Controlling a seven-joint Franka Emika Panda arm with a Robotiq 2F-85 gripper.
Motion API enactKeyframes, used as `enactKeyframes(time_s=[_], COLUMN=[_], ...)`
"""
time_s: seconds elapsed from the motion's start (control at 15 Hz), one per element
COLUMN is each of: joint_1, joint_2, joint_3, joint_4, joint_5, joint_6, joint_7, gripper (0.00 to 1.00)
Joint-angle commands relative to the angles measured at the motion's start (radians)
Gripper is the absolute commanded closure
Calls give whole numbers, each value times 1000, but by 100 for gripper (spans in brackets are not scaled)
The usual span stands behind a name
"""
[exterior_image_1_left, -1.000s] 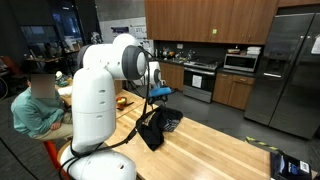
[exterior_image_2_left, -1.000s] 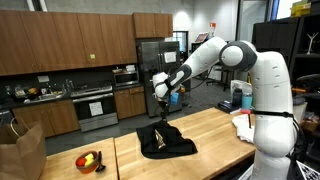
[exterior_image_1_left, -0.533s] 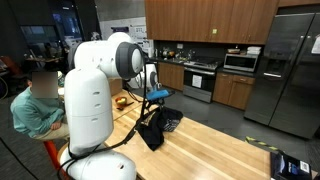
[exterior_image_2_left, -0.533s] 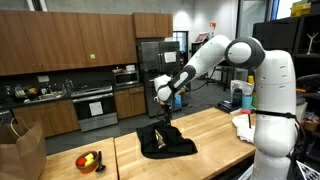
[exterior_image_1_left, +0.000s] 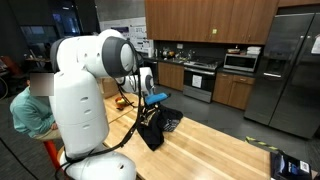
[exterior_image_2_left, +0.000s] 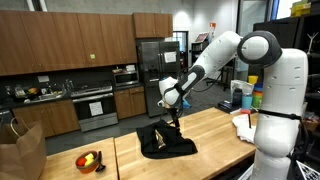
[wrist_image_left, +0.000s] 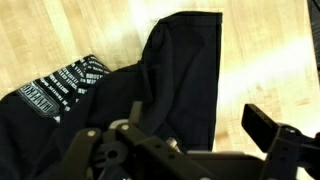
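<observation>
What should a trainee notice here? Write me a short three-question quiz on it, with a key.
1. What does the black shirt lie on?
2. True or false: the fingers are shut on the shirt.
3. The print on the shirt is: A white, B red, C yellow.

Key
1. A wooden counter.
2. False: they stand open above it.
3. A.
</observation>
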Motion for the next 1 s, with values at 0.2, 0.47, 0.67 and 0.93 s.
enactKeyframes(time_s=[0.2, 0.47, 0.67, 0.93], joint_1=[9, 10, 12, 18], joint_2=[-14, -86, -141, -214], joint_3=[-10, -9, -13, -34], joint_4=[-43, -194, -314, -415], joint_5=[-17, 18, 30, 7], joint_6=[48, 130, 210, 346], joint_7=[26, 100, 109, 1], gripper=[0, 0, 0, 0])
